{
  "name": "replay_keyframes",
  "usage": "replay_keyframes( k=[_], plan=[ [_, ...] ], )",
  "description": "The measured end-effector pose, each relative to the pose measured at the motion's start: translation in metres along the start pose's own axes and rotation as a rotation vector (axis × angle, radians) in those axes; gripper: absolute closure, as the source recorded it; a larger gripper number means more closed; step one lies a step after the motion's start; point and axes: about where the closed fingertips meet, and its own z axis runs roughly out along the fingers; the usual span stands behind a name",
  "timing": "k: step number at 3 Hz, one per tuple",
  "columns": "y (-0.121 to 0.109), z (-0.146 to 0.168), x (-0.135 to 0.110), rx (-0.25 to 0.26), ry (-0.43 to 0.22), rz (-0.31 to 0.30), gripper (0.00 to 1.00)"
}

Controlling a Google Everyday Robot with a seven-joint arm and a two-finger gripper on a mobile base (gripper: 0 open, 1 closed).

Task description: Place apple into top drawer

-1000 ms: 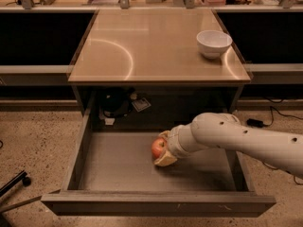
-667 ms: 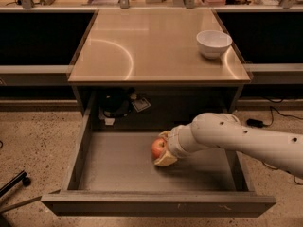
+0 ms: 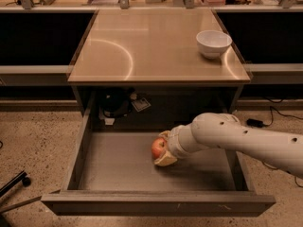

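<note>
One tan two-finger gripper (image 3: pixel 160 149), opening at one small round red-orange apple (image 3: pixel 156 147), apple low inside one wide grey open top drawer (image 3: pixel 118 163), right of centre, one white arm (image 3: pixel 246 138) reaching in from the right, near level, one white bowl (image 3: pixel 213 42) on tan tabletop (image 3: pixel 142 46).

Red-orng apple (image 3: pixel 157 148), tan gripper (image 3: pixel 161 149) in gry drawer (image 3: pixel 142 205)

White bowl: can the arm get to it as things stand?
Probably not right now. The end effector is low in the top drawer, opening at the apple, with the tabletop edge between it and the white bowl. Once it lets go and lifts, likely yes.
</note>
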Motion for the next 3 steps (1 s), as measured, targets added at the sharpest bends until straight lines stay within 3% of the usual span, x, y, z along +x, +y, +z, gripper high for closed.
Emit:
replay_keyframes(
  k=[1, 2, 3],
  plan=[
    [0.0, 0.0, 0.0, 0.0, 0.0, 0.0, 0.11],
    [0.0, 0.0001, 0.0, 0.0, 0.0, 0.0, 0.0],
    [0.0, 0.0001, 0.0, 0.0, 0.0, 0.0, 0.0]
  ],
)
